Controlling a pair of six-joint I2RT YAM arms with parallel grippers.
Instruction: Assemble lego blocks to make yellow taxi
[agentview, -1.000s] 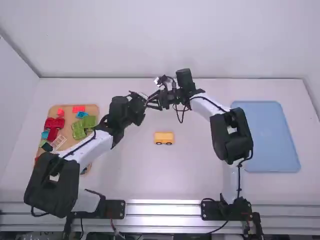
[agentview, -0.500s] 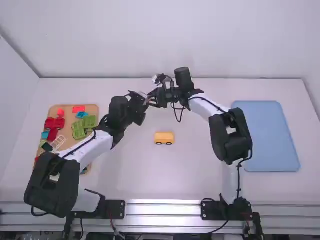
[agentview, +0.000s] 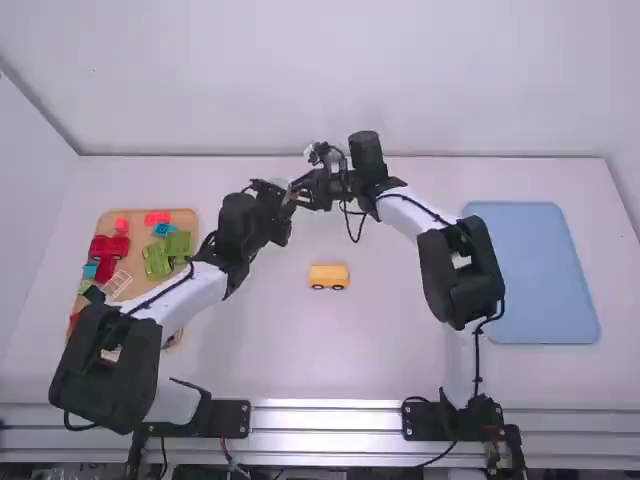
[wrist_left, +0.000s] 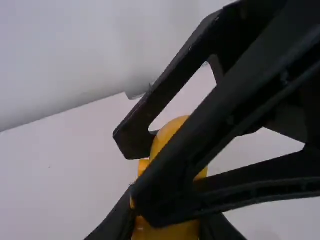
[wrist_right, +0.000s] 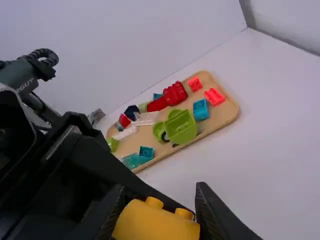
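Block of smooth yellow plastic (wrist_left: 167, 231) sits pinched between the fingertips of the left gripper (agentview: 288, 197), whose narrow black fingers close on its sides. Facing it, the right gripper (agentview: 304, 190) has its own stiff, dark fingers clamped on a yellow studded piece (wrist_right: 155, 223), glossy and softly rounded, with two stubby round studs. The two pincers meet tip to tip; whether their pieces are joined I cannot tell.

Nearer the arm bases than both pincers, a yellow car body (agentview: 328, 275) rests upright on the smooth white table (agentview: 300, 350), boxy with softened corners and dark round wheels.

Left of the left gripper lies a wooden tray (wrist_right: 223, 112), pale tan and flat, with rounded corners. On it are a chunky green car piece (wrist_right: 182, 127), a glossy red piece (wrist_right: 175, 93), a square blue block (wrist_right: 201, 110) and a clear ladder-like piece (agentview: 118, 284). Well to the right of the right gripper lies a flat, pale blue mat (agentview: 535, 275) with rounded corners.
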